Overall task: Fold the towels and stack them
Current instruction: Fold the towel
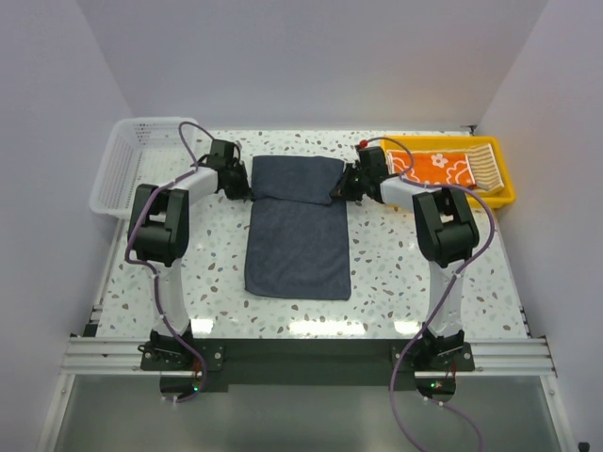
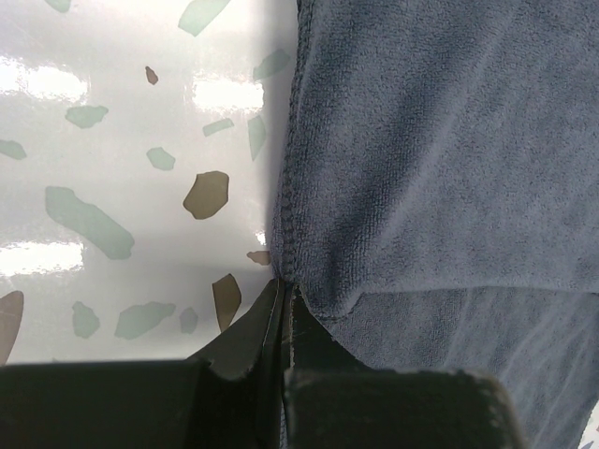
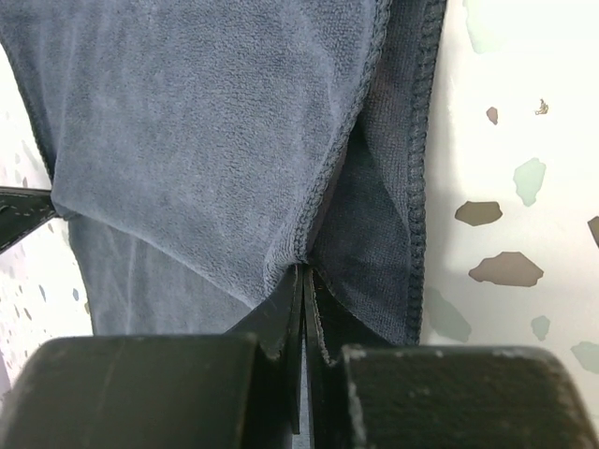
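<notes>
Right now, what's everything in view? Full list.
dark blue-grey towel: 1, dark blue-grey, table centre, far end folded over
orange towel: 1, orange with white flowers, in the yellow tray
striped towel: 1, tan and white, in the tray, right of the orange towel
yellow tray: 1, yellow, far right of table
basket: 1, white mesh, far left corner
table: 1, white, speckled
left arm: 1, black and white, purple cable
right arm: 1, same colours
left hand: 1, black, shut on the towel's left edge
right hand: 1, black, shut on its right edge
</notes>
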Motion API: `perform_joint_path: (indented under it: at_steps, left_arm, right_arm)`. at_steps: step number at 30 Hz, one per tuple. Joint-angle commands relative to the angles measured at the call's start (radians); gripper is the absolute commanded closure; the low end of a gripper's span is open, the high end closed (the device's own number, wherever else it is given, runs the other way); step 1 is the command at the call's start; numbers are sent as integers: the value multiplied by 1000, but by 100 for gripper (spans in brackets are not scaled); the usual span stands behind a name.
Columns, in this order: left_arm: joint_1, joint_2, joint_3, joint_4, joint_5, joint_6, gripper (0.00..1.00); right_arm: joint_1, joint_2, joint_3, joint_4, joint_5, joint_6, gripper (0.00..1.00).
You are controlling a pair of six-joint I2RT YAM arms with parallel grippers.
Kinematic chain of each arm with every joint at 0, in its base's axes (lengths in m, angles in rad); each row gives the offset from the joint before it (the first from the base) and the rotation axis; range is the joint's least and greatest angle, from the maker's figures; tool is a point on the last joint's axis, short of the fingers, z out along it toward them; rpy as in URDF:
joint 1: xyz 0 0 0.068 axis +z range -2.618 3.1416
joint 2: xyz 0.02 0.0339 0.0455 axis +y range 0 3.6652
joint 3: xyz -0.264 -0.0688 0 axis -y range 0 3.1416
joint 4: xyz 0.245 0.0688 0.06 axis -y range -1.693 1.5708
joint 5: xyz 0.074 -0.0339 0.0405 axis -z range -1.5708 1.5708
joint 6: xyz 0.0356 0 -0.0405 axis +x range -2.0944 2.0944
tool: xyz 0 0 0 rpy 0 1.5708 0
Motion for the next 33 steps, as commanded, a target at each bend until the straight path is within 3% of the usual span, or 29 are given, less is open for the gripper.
perform_joint_path:
  at_steps: [1,12,16,19,23,26,28,33]
  left_arm:
    - [-3,-40,36,-17,-1,23,100]
    - [3,-111,111,-85,-48,45,100]
    - [3,-103,99,-85,-25,49,100]
    - [3,-94,82,-82,-15,48,100]
    - [3,-92,76,-79,-15,51,100]
    - [3,-92,75,-77,-12,51,100]
    - [3,-89,76,-76,-12,49,100]
    - [3,-86,73,-76,-7,51,100]
  right_arm:
    - [3,-7,25,23,-1,-37,100]
    - [-3,-122,90,-136,68,-120,100]
    - [-5,-93,91,-132,48,-97,100]
    - [-3,-65,73,-77,31,-59,90]
    - [-5,-55,52,-51,65,-41,56]
    - [-8,-56,33,-28,68,-38,43]
    - [-11,-55,27,-11,60,-36,38]
    - [-14,-29,30,15,29,-34,37]
